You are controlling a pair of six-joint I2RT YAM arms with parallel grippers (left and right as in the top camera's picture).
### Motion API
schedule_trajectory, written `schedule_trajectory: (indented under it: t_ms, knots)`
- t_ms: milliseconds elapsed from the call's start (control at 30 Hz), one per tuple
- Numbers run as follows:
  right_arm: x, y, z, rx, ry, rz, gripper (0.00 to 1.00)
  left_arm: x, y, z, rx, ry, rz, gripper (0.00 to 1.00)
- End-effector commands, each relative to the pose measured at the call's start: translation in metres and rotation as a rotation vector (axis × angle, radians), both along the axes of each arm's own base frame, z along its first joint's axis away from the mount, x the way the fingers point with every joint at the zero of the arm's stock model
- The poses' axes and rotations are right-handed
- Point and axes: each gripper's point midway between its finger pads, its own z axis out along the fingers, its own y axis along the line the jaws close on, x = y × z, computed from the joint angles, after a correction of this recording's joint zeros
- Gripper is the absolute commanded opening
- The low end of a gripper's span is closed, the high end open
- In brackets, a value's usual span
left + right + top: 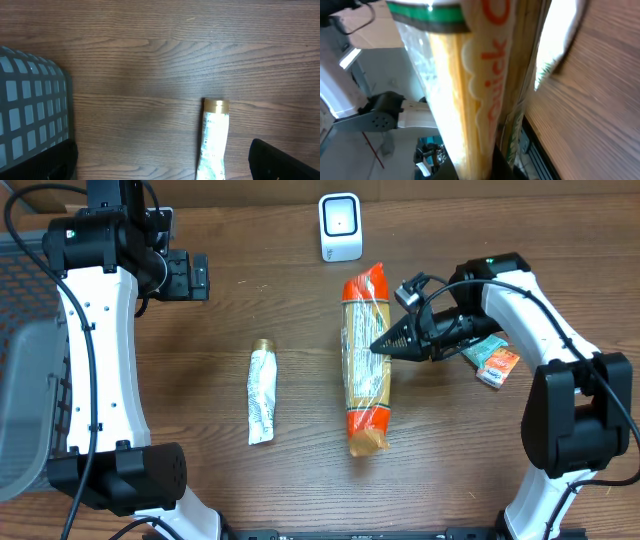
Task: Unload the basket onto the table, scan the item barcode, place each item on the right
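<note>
Soft, even light gives faint shadows on the desk (300,490), while the close packet (470,100) looks blurred, with white glare.

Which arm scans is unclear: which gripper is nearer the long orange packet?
Right. The right gripper is shut on the edge of the long orange packet; the left gripper hangs open far away, past the white tube.
</note>
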Motion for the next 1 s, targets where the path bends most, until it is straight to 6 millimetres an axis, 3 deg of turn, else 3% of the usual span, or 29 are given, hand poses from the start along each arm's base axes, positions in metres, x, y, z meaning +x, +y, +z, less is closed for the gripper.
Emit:
schedule_trajectory:
  t_ms: [0,200,300,467,600,800,967]
  knots:
    - [0.009,0.002,0.053,0.163,-0.135,-0.051,0.04,0.002,-0.002,-0.004,0.011,0.011,-0.022,0.99]
    - [0.010,0.002,0.052,0.157,-0.149,-0.046,0.04,0.002,-0.002,-0.004,0.011,0.011,-0.023,1.00]
    - [0.009,0.001,0.041,0.108,-0.182,-0.024,0.04,0.002,-0.002,-0.004,0.011,0.011,-0.022,0.99]
    - [0.015,0.005,0.000,-0.112,-0.208,0.030,0.04,0.002,-0.001,-0.004,0.011,0.011,-0.022,1.00]
    - [0.029,0.021,-0.034,-0.273,-0.200,0.017,0.04,0.002,-0.002,-0.004,0.011,0.011,-0.022,1.00]
    - [0.027,0.051,-0.073,-0.298,-0.163,0.062,0.04,0.002,-0.001,-0.004,0.011,0.011,-0.022,1.00]
    - [0.025,0.055,-0.111,-0.340,-0.091,0.090,0.04,0.002,-0.002,-0.004,0.011,0.011,-0.022,1.00]
